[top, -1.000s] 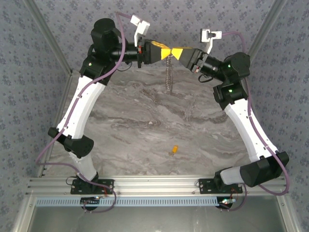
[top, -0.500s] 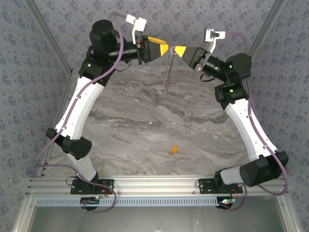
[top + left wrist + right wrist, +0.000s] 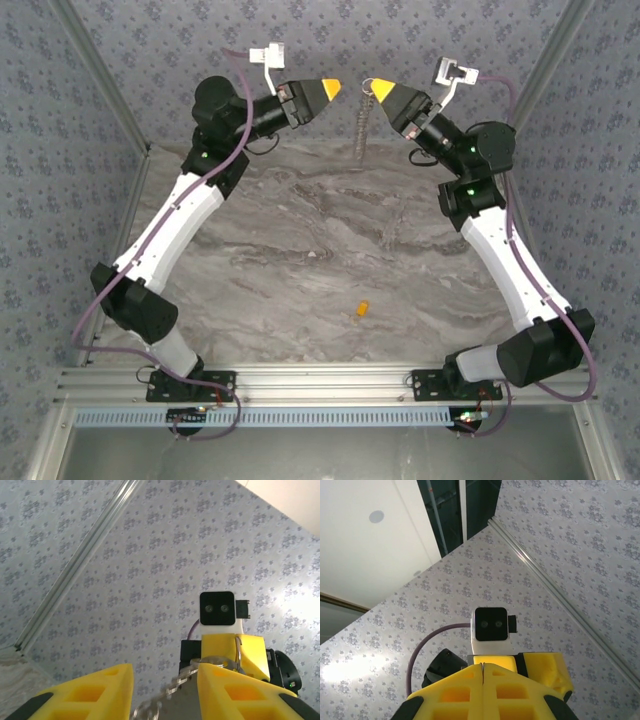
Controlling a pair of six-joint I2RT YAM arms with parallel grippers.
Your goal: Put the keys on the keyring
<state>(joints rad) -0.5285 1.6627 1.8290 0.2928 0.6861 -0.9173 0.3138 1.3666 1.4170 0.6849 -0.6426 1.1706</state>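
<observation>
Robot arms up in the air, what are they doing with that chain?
The right gripper is shut on the top of the grey keyring, holding it up at the far end of the table so it dangles. The left gripper is open beside it, not touching it. The small orange key that should go on the ring lies alone on the table, nearer the arms' bases, so that step is not yet done.

Grey beaded keyring [image 3: 362,130] dangles straight down at far side; tiny yellow-orange key [image 3: 361,310] lies on table [image 3: 300,250], near-centre.
</observation>
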